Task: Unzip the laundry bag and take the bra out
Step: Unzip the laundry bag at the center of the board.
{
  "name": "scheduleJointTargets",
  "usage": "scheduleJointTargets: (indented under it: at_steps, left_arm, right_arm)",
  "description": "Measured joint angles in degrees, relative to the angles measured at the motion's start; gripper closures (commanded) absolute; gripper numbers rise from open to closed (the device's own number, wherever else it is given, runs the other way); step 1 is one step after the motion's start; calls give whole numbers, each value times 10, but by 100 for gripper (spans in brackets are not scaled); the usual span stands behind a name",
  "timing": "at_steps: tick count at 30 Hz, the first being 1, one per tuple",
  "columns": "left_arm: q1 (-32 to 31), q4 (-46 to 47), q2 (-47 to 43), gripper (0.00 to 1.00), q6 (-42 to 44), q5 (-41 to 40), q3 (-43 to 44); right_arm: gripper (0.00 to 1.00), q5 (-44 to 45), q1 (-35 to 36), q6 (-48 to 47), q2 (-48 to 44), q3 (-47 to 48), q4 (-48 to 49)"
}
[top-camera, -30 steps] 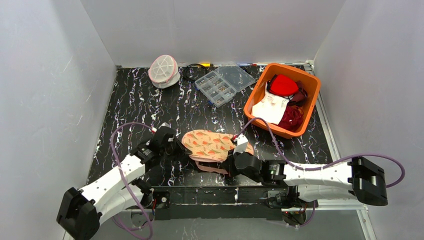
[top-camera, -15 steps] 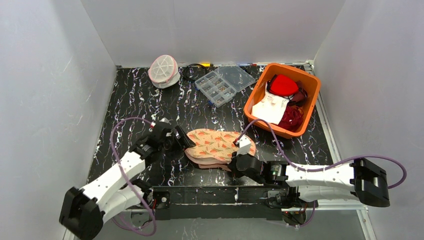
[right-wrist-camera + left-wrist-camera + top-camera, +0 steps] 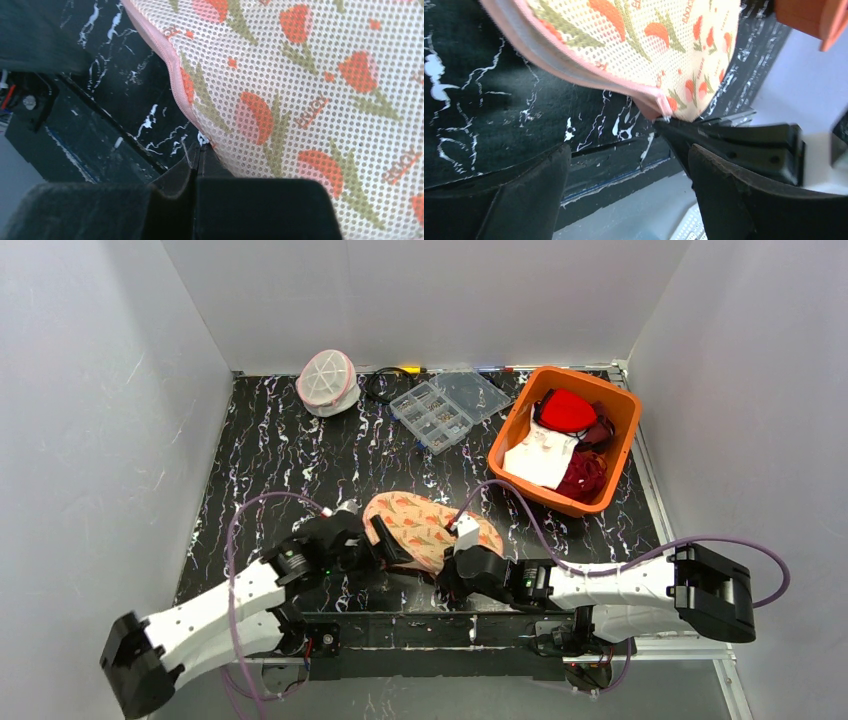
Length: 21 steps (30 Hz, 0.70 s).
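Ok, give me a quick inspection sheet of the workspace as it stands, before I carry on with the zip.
Surface: black marbled table, no spills seen.
Job's things: tulip-print mesh bag with pink zip, at the near edge between the arms; white dome mesh pod at the far left, untouched; no bra seen out.
Clutter: clear compartment box, lid open; orange bin with red and white cloth.
Grippers: left gripper open, beside the bag; right gripper shut on the bag's zip end.
Cables: purple cables loop off both arms, the right one near the bin; black cable at the back.
Surroundings: plain white walls.
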Motion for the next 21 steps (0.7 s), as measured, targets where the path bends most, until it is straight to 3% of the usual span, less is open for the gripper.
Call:
scheduleJointTargets:
  at_steps: [10,13,21]
  left_arm:
    - [-50,96,201,18,-34,-49,38]
    - [-50,107,225,29,-38,-63,44]
    - [-49,98,254,70,-51,-115,71]
  right_arm:
    - [99,-33,0,7,4,11,31]
    - [99,-41,0,16,-6,11,34]
    - [99,-41,0,29,-47,10,31]
